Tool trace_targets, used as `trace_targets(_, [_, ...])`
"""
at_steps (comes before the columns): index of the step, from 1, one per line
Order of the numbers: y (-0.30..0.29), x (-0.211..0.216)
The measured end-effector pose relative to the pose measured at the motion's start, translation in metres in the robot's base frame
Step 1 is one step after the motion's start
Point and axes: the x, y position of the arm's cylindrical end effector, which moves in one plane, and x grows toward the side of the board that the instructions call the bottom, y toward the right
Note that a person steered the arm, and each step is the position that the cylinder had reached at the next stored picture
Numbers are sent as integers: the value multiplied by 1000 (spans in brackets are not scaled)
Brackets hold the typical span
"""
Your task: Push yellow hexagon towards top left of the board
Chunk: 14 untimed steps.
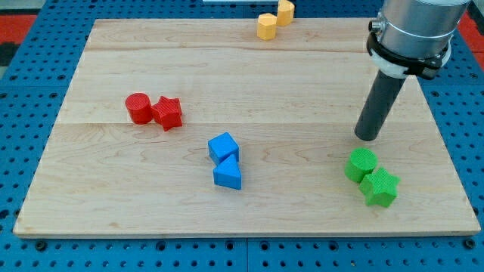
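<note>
The yellow hexagon (pixel 267 26) lies at the top edge of the wooden board (pixel 249 91), a little right of centre. A second yellow block (pixel 285 11) sits just up and right of it, its shape unclear. My tip (pixel 367 137) rests on the board at the right side, far below and right of the yellow hexagon and just above the green blocks. It touches no block.
A red cylinder (pixel 138 108) and a red star (pixel 168 112) touch at the left. A blue cube (pixel 223 147) and a blue triangular block (pixel 228 175) sit at centre bottom. A green cylinder (pixel 361 164) and a green star (pixel 379 187) lie at lower right.
</note>
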Motion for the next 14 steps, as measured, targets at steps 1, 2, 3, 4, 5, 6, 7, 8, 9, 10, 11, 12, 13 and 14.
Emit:
trace_targets(1, [3,-41])
trace_targets(2, [-36,-88])
trace_targets(3, [-56,-104])
trace_targets(4, [-60,-113])
trace_targets(5, [-68,-118])
trace_targets(6, [-94,-143])
trace_targets(7, [-157,-165])
trace_targets(8, [-183,-175])
trace_targets(9, [-125,-217])
trace_targets(10, [-96,-251])
trace_targets(11, [-143,-259])
trace_targets(12, [-155,-249])
trace_targets(13, [-171,-256])
trace_targets(14, [-181,-255])
